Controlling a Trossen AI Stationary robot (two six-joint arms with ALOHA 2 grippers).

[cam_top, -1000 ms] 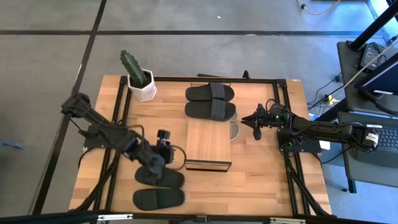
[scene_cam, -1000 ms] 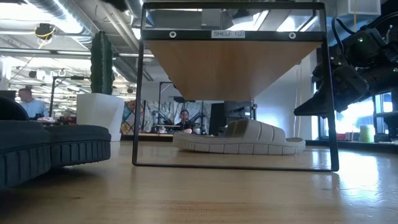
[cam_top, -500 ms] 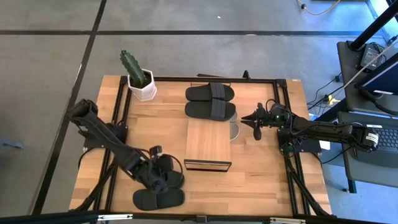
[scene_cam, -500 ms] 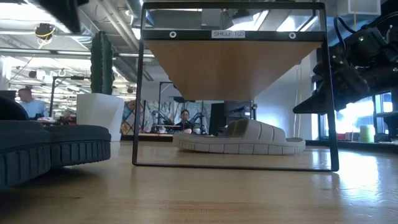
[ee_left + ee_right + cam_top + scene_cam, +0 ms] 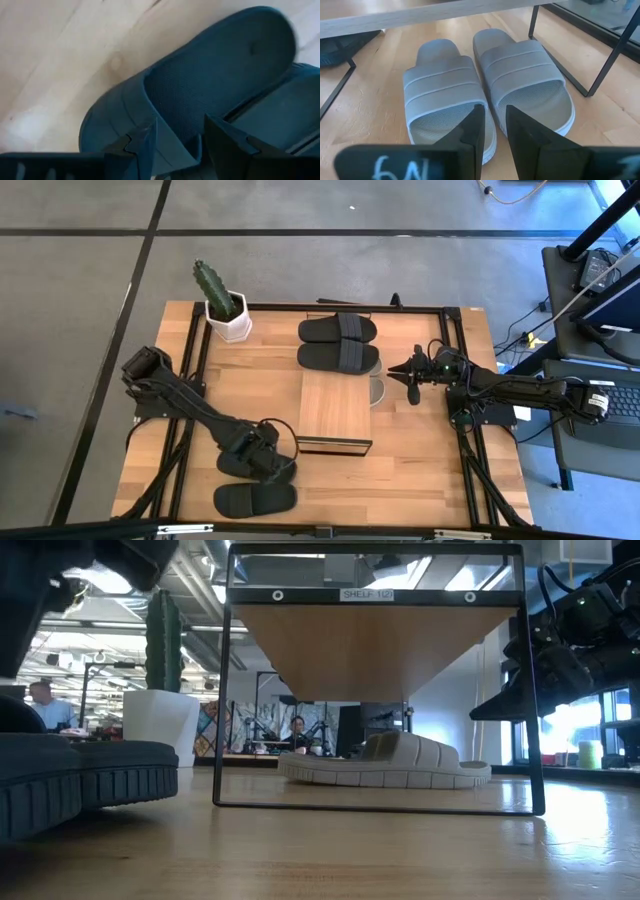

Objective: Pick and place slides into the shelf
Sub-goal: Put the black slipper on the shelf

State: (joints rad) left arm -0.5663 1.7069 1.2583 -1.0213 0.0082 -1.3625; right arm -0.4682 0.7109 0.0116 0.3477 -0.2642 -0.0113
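Landmark: the low shelf (image 5: 335,412) with a light wood plank top and thin dark frame, standing mid-table. Slides counted: six in all, four matte black rubber, two pale beige-grey. Two black slides (image 5: 338,343) lie side by side on top of the shelf's far end, touching or nearly touching each other. Two more black slides lie off the shelf's near left corner: one (image 5: 255,499) fully visible, the other (image 5: 200,100) mostly covered in the high view by the left arm. The two beige-grey slides (image 5: 485,95) sit side by side under the shelf; from above only a sliver shows at the shelf's right edge, and the low view shows just one in profile. Left gripper (image 5: 177,145) hovers over the covered black slide, its fingers part open and holding nothing. Right gripper (image 5: 411,377) hovers just right of the shelf, pointed at the beige pair, fingers slightly apart and holding nothing. One white pot with a green cactus (image 5: 222,304) stands well off the shelf's far left corner. The low view cuts the near black slide off at its edge.
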